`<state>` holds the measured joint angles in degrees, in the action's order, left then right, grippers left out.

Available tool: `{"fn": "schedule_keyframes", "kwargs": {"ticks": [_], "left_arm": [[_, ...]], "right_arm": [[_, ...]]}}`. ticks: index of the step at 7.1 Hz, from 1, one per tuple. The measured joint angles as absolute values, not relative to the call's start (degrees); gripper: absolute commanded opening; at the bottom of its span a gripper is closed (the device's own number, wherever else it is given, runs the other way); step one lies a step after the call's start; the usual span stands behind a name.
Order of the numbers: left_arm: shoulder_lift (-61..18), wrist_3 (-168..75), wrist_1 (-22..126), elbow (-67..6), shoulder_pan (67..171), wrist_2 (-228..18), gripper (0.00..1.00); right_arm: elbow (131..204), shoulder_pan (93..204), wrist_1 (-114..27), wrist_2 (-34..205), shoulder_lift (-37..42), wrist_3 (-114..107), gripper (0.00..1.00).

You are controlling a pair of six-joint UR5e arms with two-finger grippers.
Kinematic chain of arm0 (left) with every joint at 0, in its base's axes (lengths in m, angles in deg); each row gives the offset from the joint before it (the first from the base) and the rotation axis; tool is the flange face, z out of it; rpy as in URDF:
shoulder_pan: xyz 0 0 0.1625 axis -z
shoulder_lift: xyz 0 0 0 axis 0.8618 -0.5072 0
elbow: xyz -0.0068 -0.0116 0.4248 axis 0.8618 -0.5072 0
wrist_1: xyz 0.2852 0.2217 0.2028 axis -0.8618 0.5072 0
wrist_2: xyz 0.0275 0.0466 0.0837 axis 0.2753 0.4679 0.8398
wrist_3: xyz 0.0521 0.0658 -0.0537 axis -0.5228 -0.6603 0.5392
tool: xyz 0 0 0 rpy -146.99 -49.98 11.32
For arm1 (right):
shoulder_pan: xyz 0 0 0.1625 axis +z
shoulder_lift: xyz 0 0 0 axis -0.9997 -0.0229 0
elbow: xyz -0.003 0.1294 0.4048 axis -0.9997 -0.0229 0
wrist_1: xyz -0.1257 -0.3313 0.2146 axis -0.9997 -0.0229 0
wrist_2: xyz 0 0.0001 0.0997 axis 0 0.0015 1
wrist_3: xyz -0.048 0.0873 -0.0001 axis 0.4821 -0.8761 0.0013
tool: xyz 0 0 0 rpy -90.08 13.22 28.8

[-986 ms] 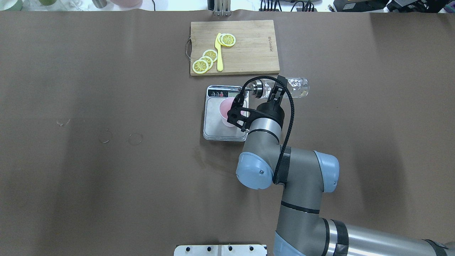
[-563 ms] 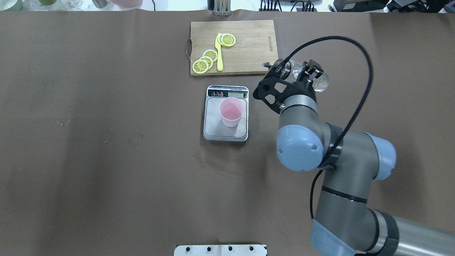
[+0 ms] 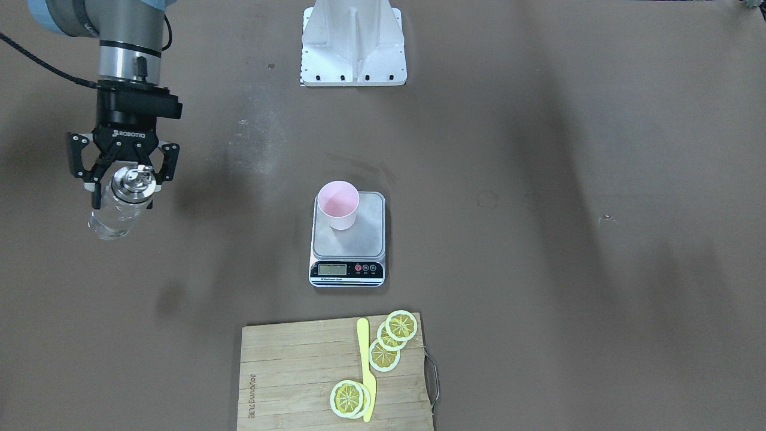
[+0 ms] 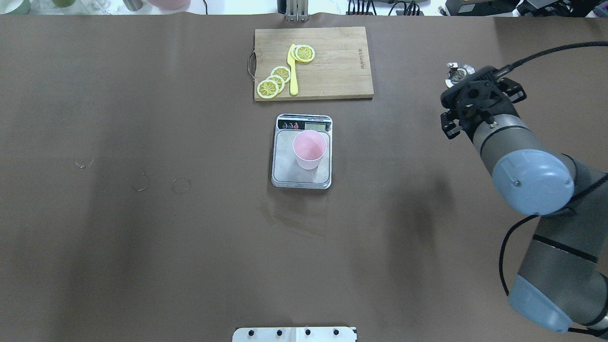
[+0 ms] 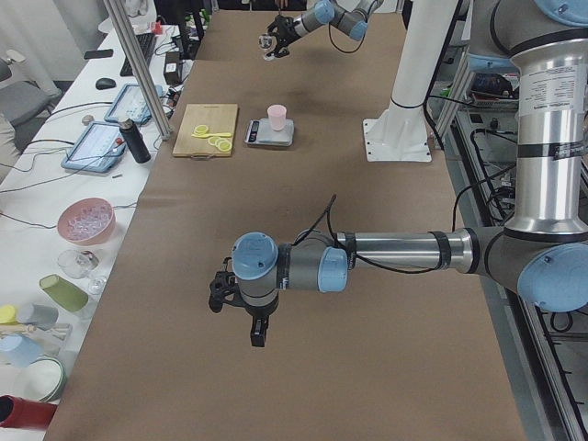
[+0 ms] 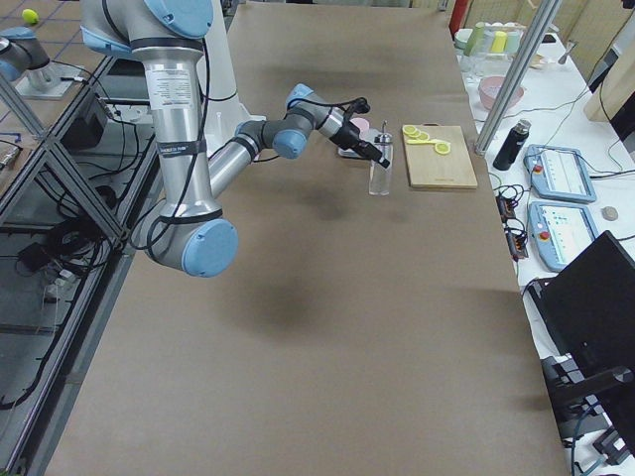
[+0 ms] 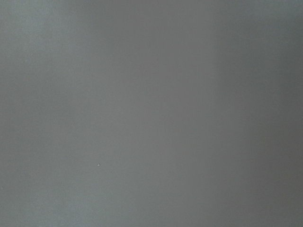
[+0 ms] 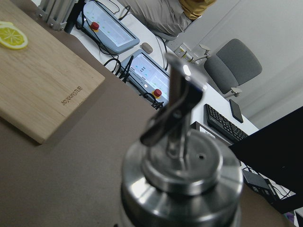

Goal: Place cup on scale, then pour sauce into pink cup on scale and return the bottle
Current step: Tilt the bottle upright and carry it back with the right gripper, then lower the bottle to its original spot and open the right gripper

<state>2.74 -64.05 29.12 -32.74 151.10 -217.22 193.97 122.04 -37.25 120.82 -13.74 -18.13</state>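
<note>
The pale pink cup (image 4: 309, 149) stands upright on the scale (image 4: 285, 178), shown in the front view as cup (image 3: 339, 206) on scale (image 3: 368, 230). My right gripper (image 3: 124, 179) is far out on my right side, shut on the neck of the clear bottle (image 3: 114, 221), which it holds upright. From overhead only the bottle's metal pourer top (image 4: 459, 72) shows past the gripper (image 4: 475, 95). The right wrist view looks down on that top (image 8: 182, 170). The bottle's base is clear of the table. My left gripper (image 5: 257, 335) shows only in the left side view; I cannot tell if it is open or shut.
A wooden cutting board (image 4: 332, 66) with lemon slices (image 4: 275, 80) and a yellow knife (image 4: 293, 71) lies beyond the scale. The white base plate (image 3: 353, 42) sits at my edge of the table. Brown paper covers the table.
My right arm has swung from over the scale far to my right, and the bottle has turned from lying sideways to upright. The cup stays on the scale.
</note>
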Motion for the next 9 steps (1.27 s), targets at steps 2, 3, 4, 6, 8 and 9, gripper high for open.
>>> {"fn": "schedule_keyframes", "kwargs": {"ticks": [2, 3, 4, 6, 8, 9], "left_arm": [[2.7, -64.1, 29.1, -33.0, 151.1, -217.2, 0.98], [2.6, -64.1, 29.1, -33.0, 151.1, -217.2, 0.98], [2.6, -64.1, 29.1, -33.1, 151.1, -217.2, 0.98], [2.6, -64.1, 29.2, -33.1, 151.1, -217.3, 0.98], [2.6, -64.1, 29.2, -33.1, 151.1, -217.3, 0.98], [2.7, -64.0, 29.1, -33.1, 151.1, -217.3, 0.98]], "right_arm": [[191.7, 124.1, -20.2, 121.9, -23.6, -25.7, 0.00], [187.6, 125.1, -9.4, 122.4, -26.9, -28.8, 0.00], [183.1, 126.1, -0.4, 122.7, -28.4, -30.6, 0.00], [177.6, 129.2, 9.1, 125.6, -29.1, -34.8, 0.00], [175.7, 133.2, 10.8, 133.5, -28.9, -39.8, 0.00], [174.6, 134.2, 11.0, 136.2, -28.7, -41.4, 0.00]]}}
